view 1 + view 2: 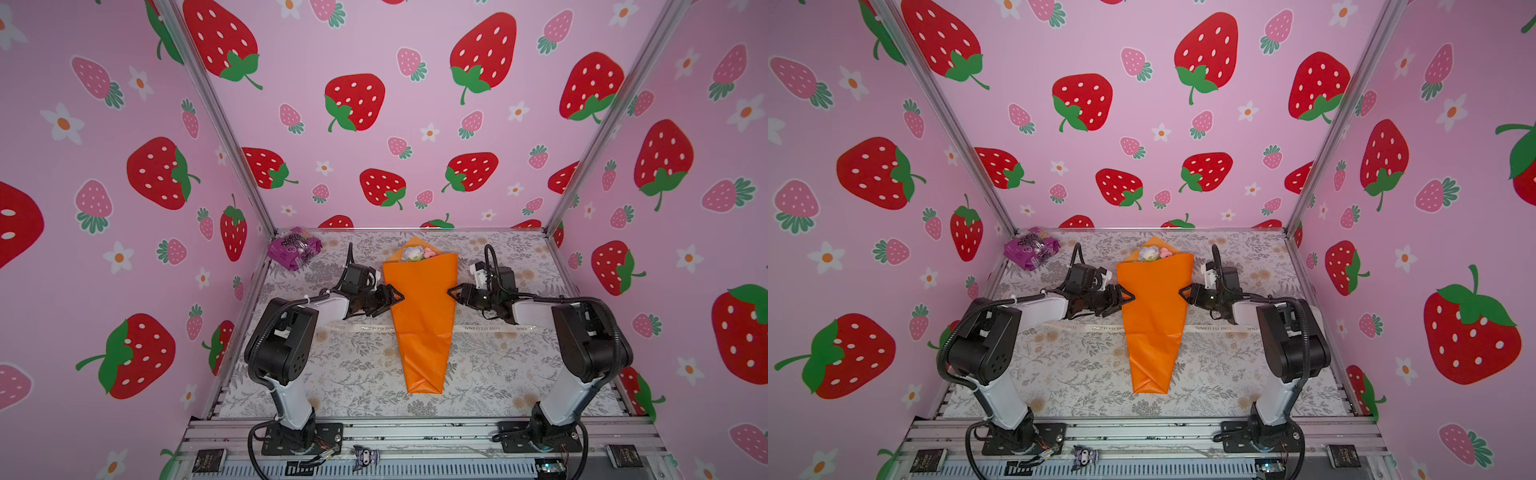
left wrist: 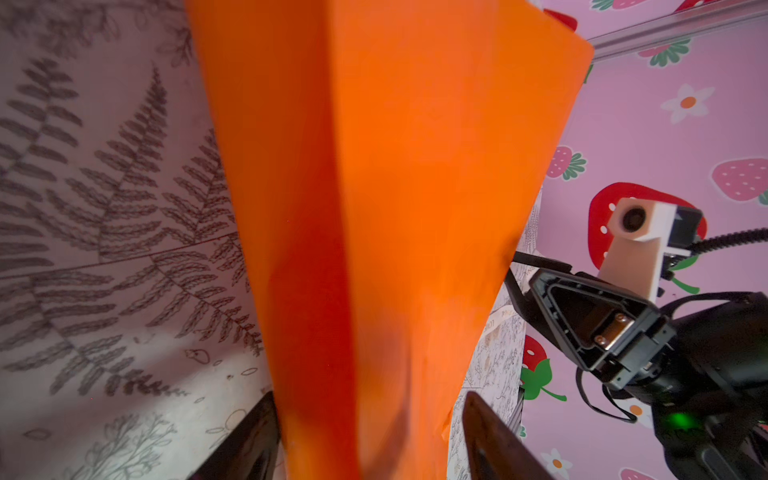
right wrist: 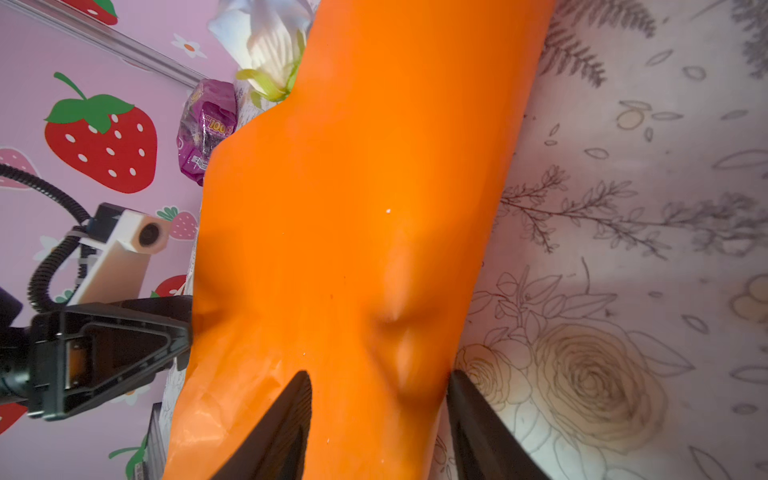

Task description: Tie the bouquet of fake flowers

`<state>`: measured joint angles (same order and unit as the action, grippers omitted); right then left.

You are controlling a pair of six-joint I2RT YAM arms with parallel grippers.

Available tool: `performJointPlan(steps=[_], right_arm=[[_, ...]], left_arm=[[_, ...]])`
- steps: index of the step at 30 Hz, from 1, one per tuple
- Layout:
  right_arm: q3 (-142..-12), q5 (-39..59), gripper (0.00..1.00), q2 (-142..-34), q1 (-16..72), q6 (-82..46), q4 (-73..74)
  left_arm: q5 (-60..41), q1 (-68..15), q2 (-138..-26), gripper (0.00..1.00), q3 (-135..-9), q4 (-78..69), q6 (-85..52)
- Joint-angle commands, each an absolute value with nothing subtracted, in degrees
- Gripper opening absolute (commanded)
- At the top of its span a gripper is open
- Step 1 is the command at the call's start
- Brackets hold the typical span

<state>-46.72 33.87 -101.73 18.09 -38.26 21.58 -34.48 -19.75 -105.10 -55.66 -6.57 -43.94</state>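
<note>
Bouquet (image 1: 419, 316) flat on tabletop (image 1: 353, 374), flanked at mid-length: left fingers (image 2: 249, 440) spread, straddling one long edge; right fingers (image 3: 286, 419) spread, straddling the opposite edge.

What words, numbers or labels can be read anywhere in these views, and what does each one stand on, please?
"LOVE IS ETERNAL": on the white ribbon under the bouquet, upside down in both top views.
"100": on the purple packet, in the right wrist view; its other print is blurred.
Script on the black plates at the front rail: too small to read.
</note>
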Motion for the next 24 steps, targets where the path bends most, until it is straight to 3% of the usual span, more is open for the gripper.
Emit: performJointPlan(steps=[1,4,10,13,17,24], right_arm=[[-45.89,35.41,0.58,-103.55,17.92,-39.78,23.07],[-46.12,37.85,0.59,-105.84,17.94,-41.19,25.62],[-46.14,41.16,0.56,-109.07,18.01,-42.55,29.76],[-45.27,41.19,0.41,-108.83,17.95,-43.40,31.57],[-43.92,39.60,0.25,-105.81,17.93,-42.64,31.24],[-42.08,38.43,0.24,-103.04,17.42,-42.61,30.67]], left_arm=[[-36.08,-19.76,-107.72,0.67,-56.56,-8.14,-45.55],[-36.82,-19.81,-108.79,0.56,-56.52,-9.71,-46.22],[-37.51,-20.51,-109.27,0.24,-56.14,-11.56,-46.46],[-37.87,-21.18,-109.78,0.13,-56.44,-11.94,-46.53],[-37.66,-22.15,-109.21,0.09,-56.28,-12.91,-47.22],[-37.55,-23.23,-108.46,0.08,-56.81,-12.40,-47.38]])
